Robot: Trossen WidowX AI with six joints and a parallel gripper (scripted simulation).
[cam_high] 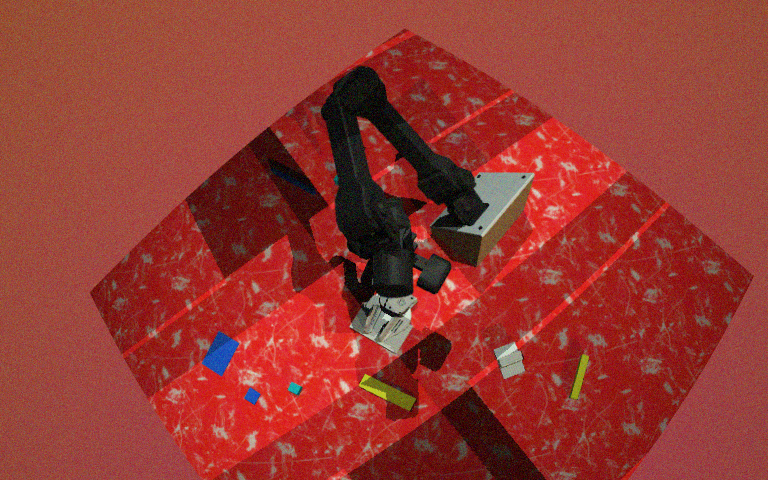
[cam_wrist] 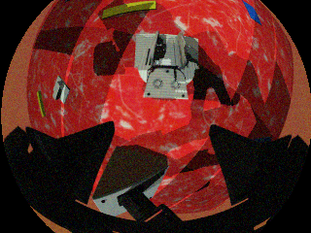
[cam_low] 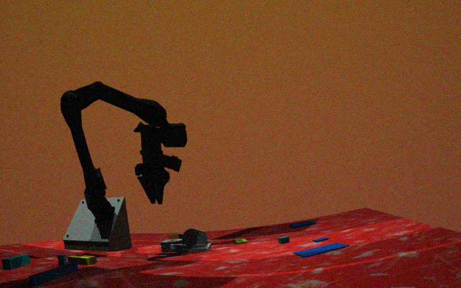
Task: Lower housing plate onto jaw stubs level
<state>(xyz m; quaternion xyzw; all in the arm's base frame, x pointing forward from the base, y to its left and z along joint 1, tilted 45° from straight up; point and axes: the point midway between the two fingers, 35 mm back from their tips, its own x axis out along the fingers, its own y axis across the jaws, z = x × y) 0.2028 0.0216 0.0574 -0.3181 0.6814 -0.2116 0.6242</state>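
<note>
The grey housing plate lies across the near end of the jaw assembly and looks about level. Two round marks show on its top in the wrist view. Whether it is fully down on the stubs I cannot tell; the stubs are hidden under it. The two grey jaws stand upright beyond it, one left jaw and one right jaw, on the light base board. My gripper is open and empty, high above the table and apart from the plate. In the top view the arm hides its fingertips.
A yellow bar lies beyond the assembly. A small pale block and a thin yellow strip lie to one side, a blue tile and teal cube to the other.
</note>
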